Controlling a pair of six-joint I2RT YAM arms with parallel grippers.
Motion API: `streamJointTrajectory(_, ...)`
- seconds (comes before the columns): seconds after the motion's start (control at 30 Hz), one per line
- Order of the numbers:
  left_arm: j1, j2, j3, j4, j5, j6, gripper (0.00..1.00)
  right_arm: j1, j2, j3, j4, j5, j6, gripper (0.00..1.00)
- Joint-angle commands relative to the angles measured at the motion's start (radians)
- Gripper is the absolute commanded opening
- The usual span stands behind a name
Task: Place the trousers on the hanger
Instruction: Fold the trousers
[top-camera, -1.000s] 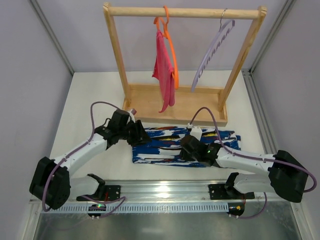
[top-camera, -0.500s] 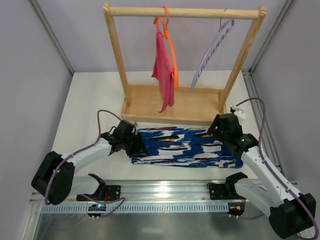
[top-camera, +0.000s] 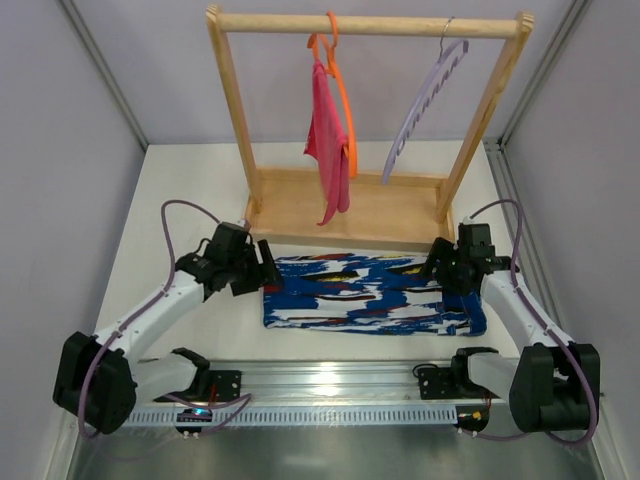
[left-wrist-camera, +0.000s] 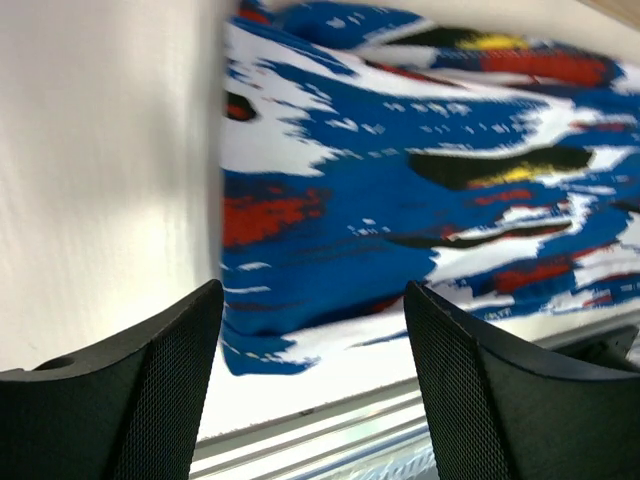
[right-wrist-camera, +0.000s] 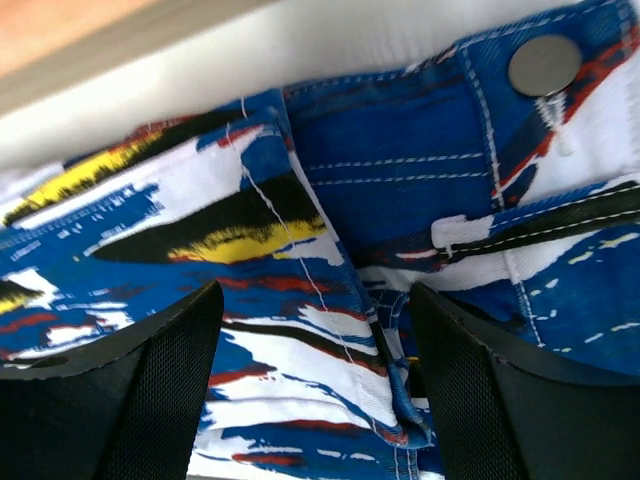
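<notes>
The trousers (top-camera: 365, 292) lie flat and lengthwise on the white table in front of the rack, blue with white, red and black print. My left gripper (top-camera: 268, 268) hovers at their left end, open, with nothing between its fingers (left-wrist-camera: 315, 380); the cloth (left-wrist-camera: 420, 160) lies just beyond. My right gripper (top-camera: 443, 272) stands open over the waistband end (right-wrist-camera: 330, 250), near a silver button (right-wrist-camera: 543, 64), with the cloth under the jaws (right-wrist-camera: 315, 380) and not pinched. The lilac hanger (top-camera: 425, 105) hangs bare at the right of the rack's top bar.
A wooden rack (top-camera: 350, 205) stands behind the trousers, its base tray close to their far edge. An orange hanger with pink cloth (top-camera: 330, 140) hangs at the bar's middle. A metal rail (top-camera: 330, 385) runs along the near table edge.
The right arm swung from the middle of the trousers to their right end and its jaws opened. The left gripper opened and drew back leftward. The trousers now lie stretched out.
</notes>
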Motion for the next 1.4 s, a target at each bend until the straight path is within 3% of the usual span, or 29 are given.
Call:
streamJointTrajectory(0.0,0.097,0.054,-0.016,0.029,0.083,0.032,0.73,-0.01,0.014,-0.003,0.04,-0.089,-0.062,0.77)
streamJointTrajectory(0.17,0.141,0.177,-0.093,0.25,0.292,-0.064,0.74,-0.01,0.026,-0.016,0.043,-0.068,-0.035,0.76)
streamJointTrajectory(0.3,0.141,0.273,-0.075,0.296,0.321,-0.077,0.66,-0.01,0.031,-0.055,0.091,-0.15,-0.04,0.74)
streamJointTrajectory(0.4,0.143,0.295,-0.042,0.25,0.291,-0.068,0.42,-0.007,0.006,-0.109,0.167,-0.206,-0.024,0.67)
streamJointTrajectory(0.43,0.143,0.303,-0.033,0.244,0.275,-0.068,0.24,0.001,-0.014,-0.121,0.193,-0.25,-0.015,0.61)
streamJointTrajectory(0.53,0.167,0.318,0.017,0.135,0.204,-0.046,0.01,0.098,-0.012,-0.129,0.25,-0.211,0.019,0.54)
streamJointTrajectory(0.8,0.325,0.194,0.018,-0.067,-0.086,0.001,0.0,0.395,0.07,-0.089,0.425,-0.126,0.167,0.54)
streamJointTrajectory(1.07,0.379,0.218,0.004,-0.078,-0.082,0.004,0.0,0.458,0.077,-0.094,0.405,-0.051,0.198,0.52)
streamJointTrajectory(1.2,0.378,0.227,0.01,-0.074,-0.079,0.006,0.01,0.459,0.006,-0.117,0.373,0.002,0.2,0.38)
streamJointTrajectory(1.3,0.379,0.215,0.014,-0.075,-0.081,0.013,0.12,0.459,-0.049,-0.125,0.353,0.027,0.194,0.23)
streamJointTrajectory(1.33,0.379,0.211,0.016,-0.075,-0.081,0.013,0.28,0.461,-0.06,-0.125,0.349,0.033,0.192,0.15)
streamJointTrajectory(1.37,0.379,0.192,0.017,-0.075,-0.084,0.013,0.36,0.461,-0.063,-0.123,0.341,0.035,0.188,0.12)
